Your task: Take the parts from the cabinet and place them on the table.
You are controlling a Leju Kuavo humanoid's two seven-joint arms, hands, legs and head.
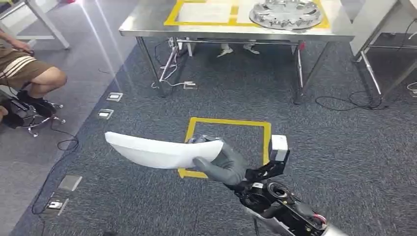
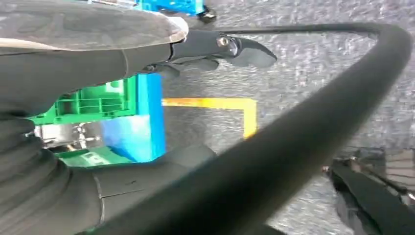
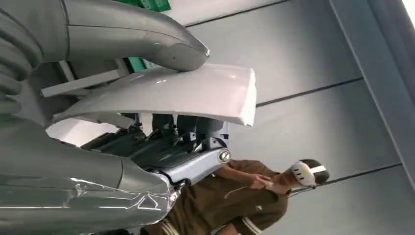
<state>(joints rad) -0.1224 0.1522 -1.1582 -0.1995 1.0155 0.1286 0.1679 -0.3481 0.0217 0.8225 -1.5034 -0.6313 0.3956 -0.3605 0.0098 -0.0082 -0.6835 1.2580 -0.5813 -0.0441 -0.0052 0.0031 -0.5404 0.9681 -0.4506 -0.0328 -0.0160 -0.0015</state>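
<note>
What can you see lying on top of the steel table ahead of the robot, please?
On the steel table lie yellow tape outlines and a round metal part at its right. The table's far portion is cut off by the picture edge.

A steel table [image 1: 147, 27] stands ahead on thin metal legs; its top bears yellow tape outlines [image 1: 173, 14] in rectangles; a round, toothed metal part [image 1: 285, 13] lies inside the right-hand outline, touching the top. Below, dark grey carpet [image 1: 334, 147] covers the floor; a yellow tape square [image 1: 268, 135] is stuck to it; small metal floor sockets [image 1: 114, 97] sit flush at the left; black cables [image 1: 344, 103] trail across it, and a white one, perhaps with a plug, by the table leg.
</note>
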